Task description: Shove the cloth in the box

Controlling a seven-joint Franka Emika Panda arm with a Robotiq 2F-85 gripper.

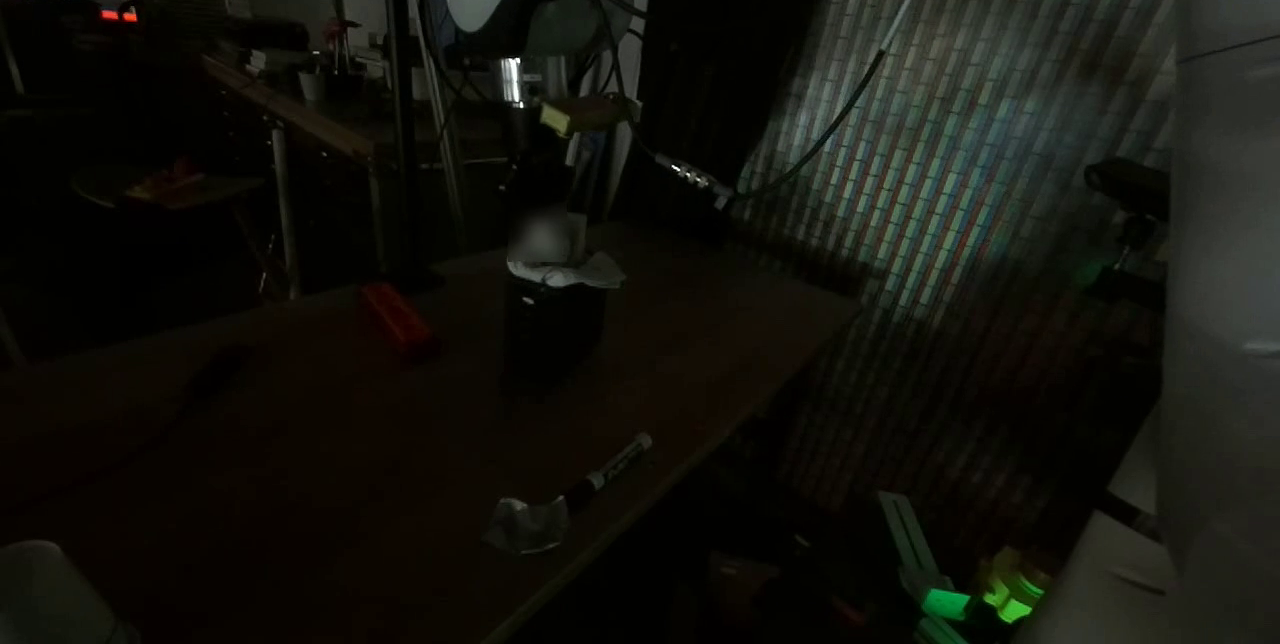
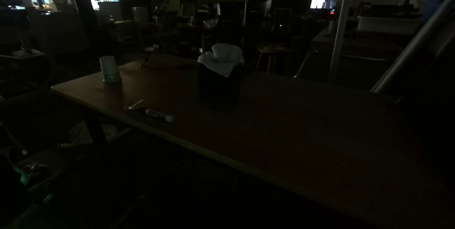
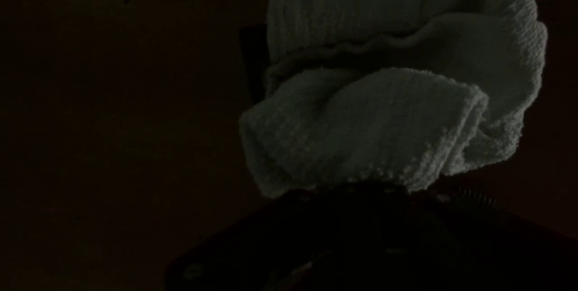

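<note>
A pale cloth [image 1: 565, 271] sits over the open top of a dark box [image 1: 555, 334] on the table. In an exterior view the cloth [image 2: 224, 58] stands up above the box [image 2: 218, 88] and hangs over its near rim. My gripper [image 1: 540, 192] is directly above the box, pointing down. In the wrist view the dark fingertips [image 3: 361, 189] come together at the near edge of the folded cloth [image 3: 365, 133], which narrows toward them; they look shut on it, though it is very dark. A box corner [image 3: 254, 60] shows beside the cloth; the box's inside is hidden.
A marker [image 2: 159, 115] and a small crumpled wrapper [image 1: 527, 526] lie near the table [image 2: 284, 140] edge. A paper cup [image 2: 110, 69] stands near a table corner. A red block [image 1: 397, 317] lies beside the box. A cable [image 2: 167, 67] lies behind it.
</note>
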